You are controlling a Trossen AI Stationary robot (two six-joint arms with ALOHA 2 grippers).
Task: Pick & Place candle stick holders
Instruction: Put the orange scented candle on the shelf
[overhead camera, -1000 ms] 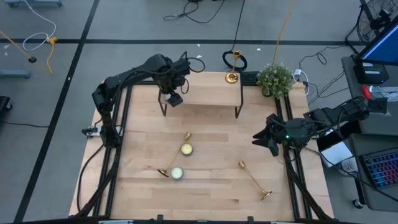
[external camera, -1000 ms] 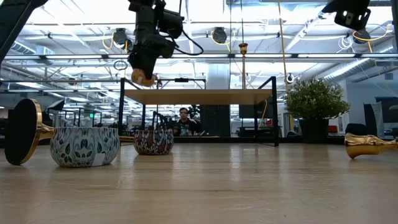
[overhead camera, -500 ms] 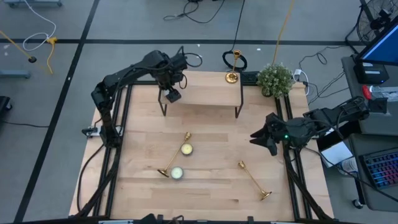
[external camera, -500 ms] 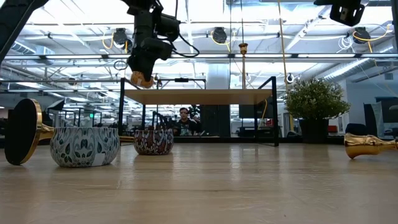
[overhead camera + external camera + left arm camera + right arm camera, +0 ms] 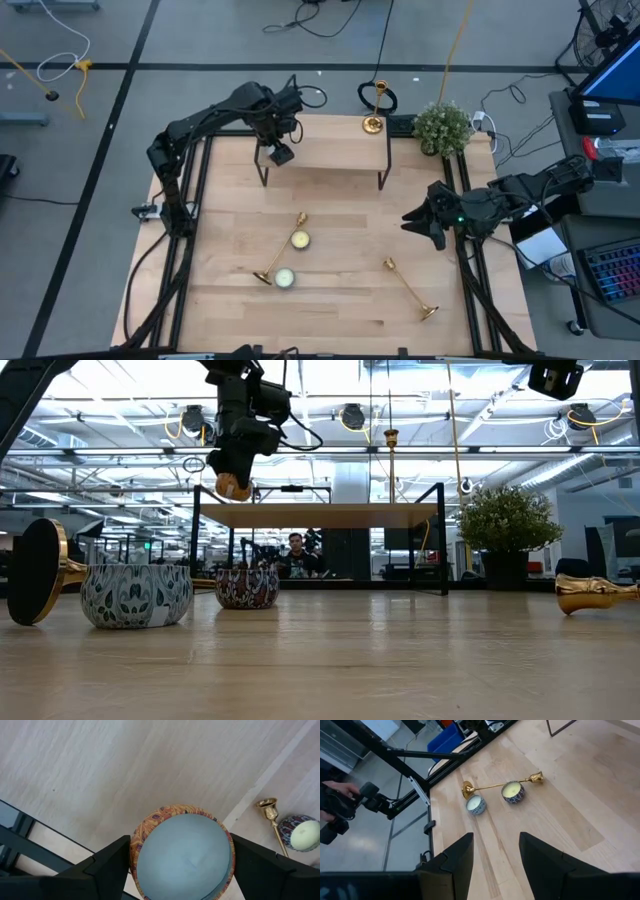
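Since a second earlier, the left gripper [image 5: 281,154] had shifted slightly over the raised wooden shelf's [image 5: 330,150] left end, clamping a round patterned candle tin [image 5: 182,854]. The right gripper [image 5: 412,220] hovered with fingers apart near the table's [image 5: 340,300] right edge.

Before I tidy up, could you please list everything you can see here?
Table: one, pale wood, under everything.
Shelf: one, wood top, black legs, table's far side.
Candlesticks: three, gold; one upright by the shelf's far right corner, two lying on the table.
Tins: three, patterned; two beside the left lying candlestick, one held.
Plant: one, green, far right corner.
People: two; one beyond the table, one at its near side, only the hands clearly seen.
Left gripper: black, above the shelf's left end, holding a tin.
Right gripper: black, open, empty, near the table's right edge.
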